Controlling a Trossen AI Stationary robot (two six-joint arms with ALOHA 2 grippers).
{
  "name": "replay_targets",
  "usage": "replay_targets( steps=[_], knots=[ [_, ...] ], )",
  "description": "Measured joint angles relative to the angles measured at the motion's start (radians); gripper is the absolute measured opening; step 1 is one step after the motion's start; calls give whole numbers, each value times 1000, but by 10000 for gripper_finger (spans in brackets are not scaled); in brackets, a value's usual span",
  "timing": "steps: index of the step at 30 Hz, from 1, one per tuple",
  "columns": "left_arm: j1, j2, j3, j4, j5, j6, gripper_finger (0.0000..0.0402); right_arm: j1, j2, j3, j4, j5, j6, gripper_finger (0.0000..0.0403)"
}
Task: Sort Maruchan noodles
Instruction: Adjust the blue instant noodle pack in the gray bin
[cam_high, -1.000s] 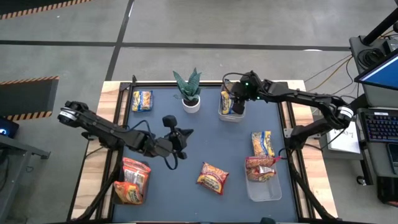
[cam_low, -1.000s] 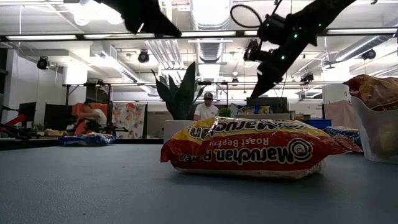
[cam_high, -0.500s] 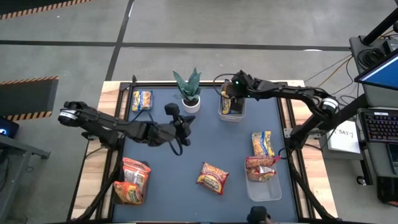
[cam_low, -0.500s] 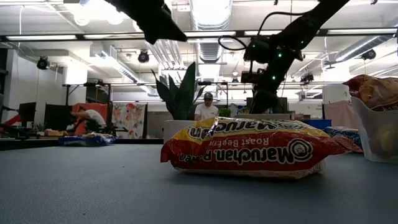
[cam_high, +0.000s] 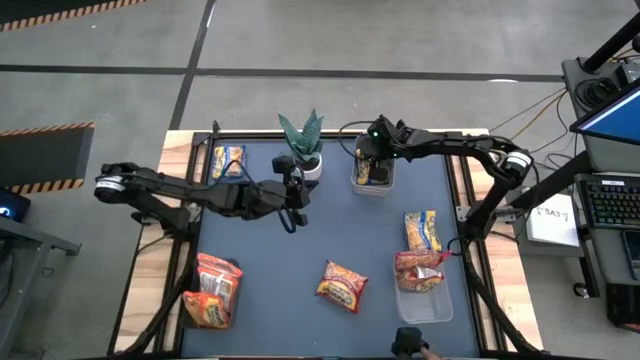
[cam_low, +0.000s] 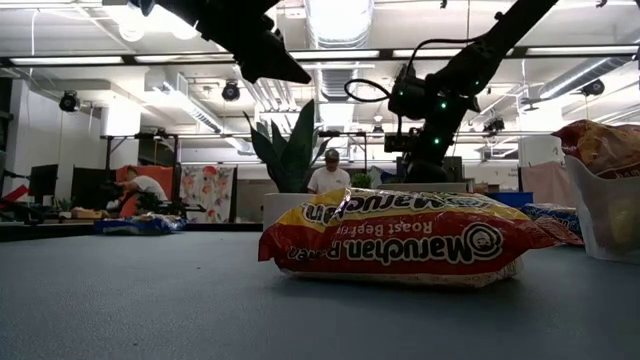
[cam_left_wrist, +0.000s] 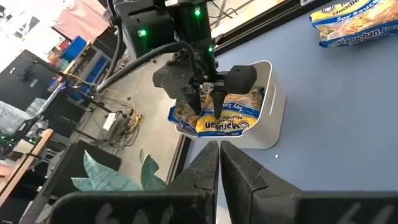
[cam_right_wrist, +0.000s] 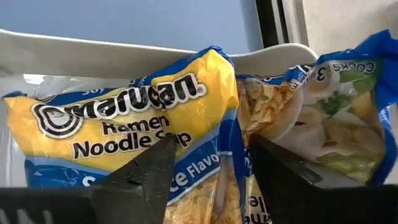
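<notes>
Packets: Maruchan ramen packets are spread across the blue worktop (cam_high: 300, 250). Two yellow-and-blue packets (cam_right_wrist: 124, 137) stand on edge in the far bin (cam_high: 372, 184), right of the plant (cam_high: 303, 140).
Loose ones: there's an orange packet (cam_high: 342, 284) lying flat near the middle front, a yellow-and-blue packet (cam_high: 422, 230) flat on the right, and another yellow-and-blue one (cam_high: 228, 160) at the far left corner.
Other bins: the near right bin (cam_high: 425, 300) has a red packet (cam_high: 418, 270) sticking out of it; the near left bin (cam_high: 212, 290) holds orange-red ones.
Right gripper: the right gripper (cam_high: 372, 160) is down over the far bin. From its wrist view the fingers (cam_right_wrist: 143, 177) stand partly open, one on each side of a packet's top edge, with a gap to the wrapper on both. I'd say it has hold of nothing.
Left gripper: the left gripper (cam_high: 291, 185) hangs over the worktop just near of the plant, well clear of every packet. Its fingers (cam_left_wrist: 205, 165) are pressed together and empty.
Handling: these look light, with a thin crinkly wrapper over a brittle noodle block. That wrapper is slick, so a pinch on the sealed end may slip. A hard squeeze across the middle could crack the block.
Where to grip: for a packet on edge, take it across the thin faces below the top seal. A flat one is best taken by a raised long edge.
</notes>
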Motion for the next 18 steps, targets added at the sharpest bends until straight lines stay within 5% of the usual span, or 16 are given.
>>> replay_targets(
  steps=[13,18],
  knots=[
    [21,0,0,13,3,0,0,0,-10,0,1,-4,-31,21],
    [21,0,0,15,3,2,0,0,-14,5,-13,-6,-37,10]
  ],
)
